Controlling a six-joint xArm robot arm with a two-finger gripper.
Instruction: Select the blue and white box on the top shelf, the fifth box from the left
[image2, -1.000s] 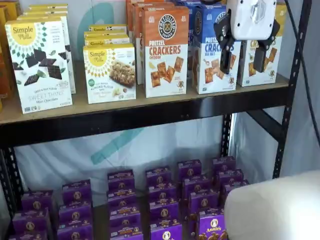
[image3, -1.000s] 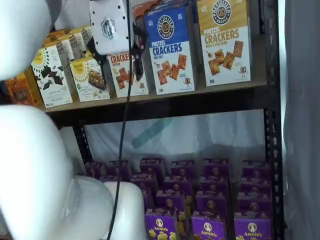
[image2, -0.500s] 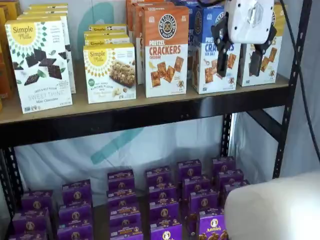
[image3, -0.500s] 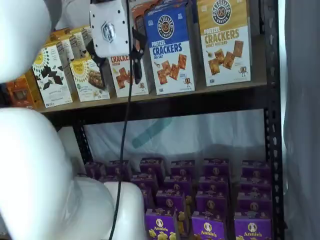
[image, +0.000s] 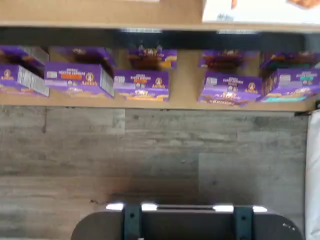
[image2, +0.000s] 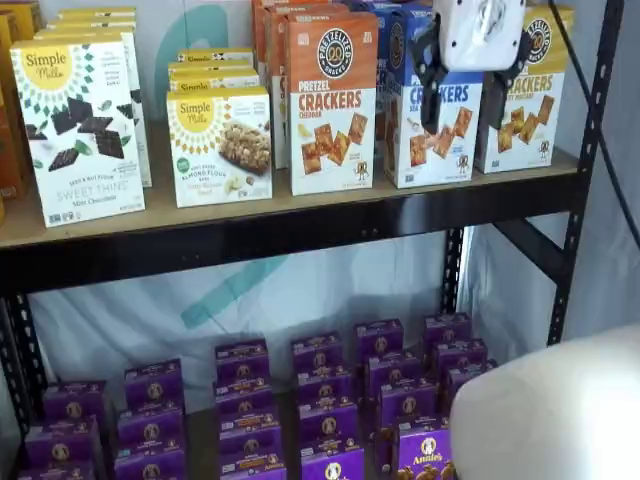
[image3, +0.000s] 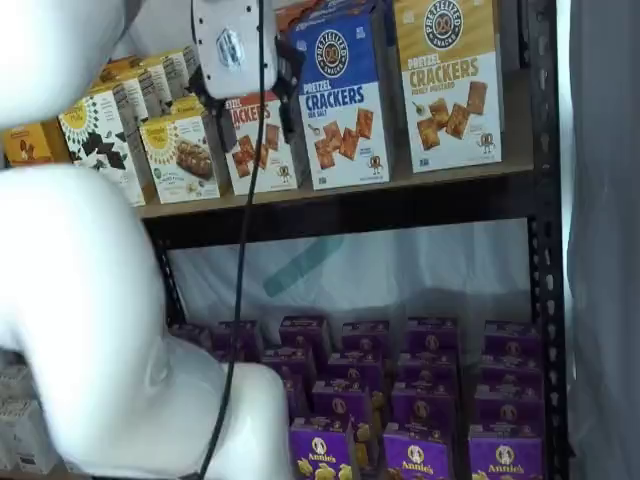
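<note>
Two black fingers of the white-bodied claw (image2: 463, 98) hang spread before the tall blue and white box (image2: 436, 140) on the tan wooden top shelf (image2: 250, 215); drifting sideways, they might snag the neighbouring orange-topped cheddar carton (image2: 333, 105).

The white-bodied tool (image2: 464, 103) hangs with black fingers spread before the blue and white box (image2: 432, 120) on the tan wooden top shelf (image2: 300, 215).
</note>
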